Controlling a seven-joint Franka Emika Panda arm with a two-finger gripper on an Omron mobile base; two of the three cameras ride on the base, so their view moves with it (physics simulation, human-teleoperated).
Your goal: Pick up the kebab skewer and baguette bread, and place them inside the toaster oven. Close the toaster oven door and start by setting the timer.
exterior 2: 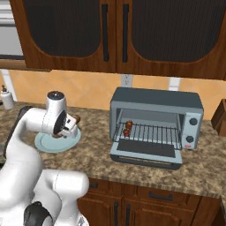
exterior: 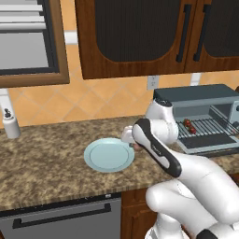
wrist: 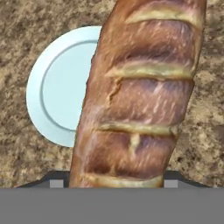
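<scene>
In the hand view the baguette bread (wrist: 140,96), a tan-brown scored loaf, stands between my gripper's (wrist: 113,183) two fingertips, and the jaws are shut on it. It hangs a little above a pale blue plate (wrist: 57,87). From the base views my gripper (exterior: 129,138) (exterior 2: 72,124) hovers over the plate (exterior: 108,155), with only the loaf's brown end (exterior 2: 76,118) showing. The kebab skewer (exterior 2: 128,127) (exterior: 189,125) lies on the wire rack at the left of the toaster oven (exterior 2: 154,99) (exterior: 196,95). The toaster oven door (exterior 2: 148,152) (exterior: 210,144) hangs open and flat.
A white bottle (exterior: 10,123) (exterior 2: 6,98) stands at the counter's back left. Dark wood cabinets (exterior 2: 114,31) hang low over the oven. A brown block (exterior 2: 219,117) sits right of the oven. A dishwasher front (exterior: 60,219) lies under the counter edge.
</scene>
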